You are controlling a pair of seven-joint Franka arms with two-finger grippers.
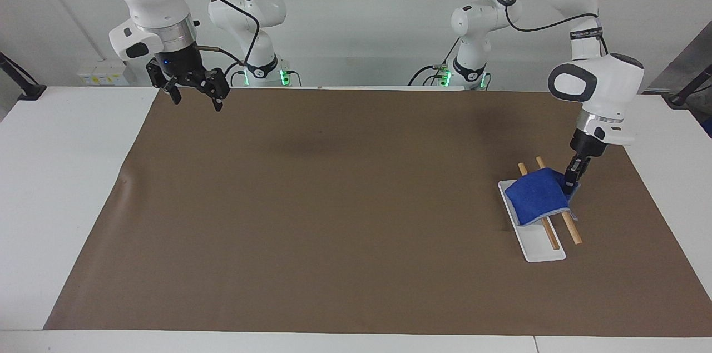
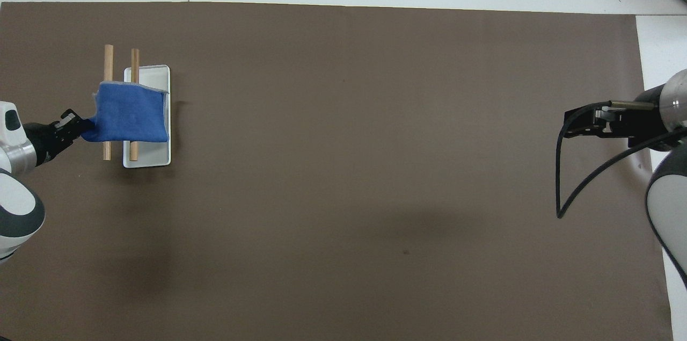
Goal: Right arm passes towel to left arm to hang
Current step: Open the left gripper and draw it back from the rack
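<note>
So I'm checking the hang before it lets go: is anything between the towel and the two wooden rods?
Nothing visible. The towel already lies draped over both rods above the white tray, with the left gripper shut on its corner. The right gripper waits open at its own end of the table.

Blue towel (image 1: 538, 195) draped over dowels (image 1: 571, 228)
</note>
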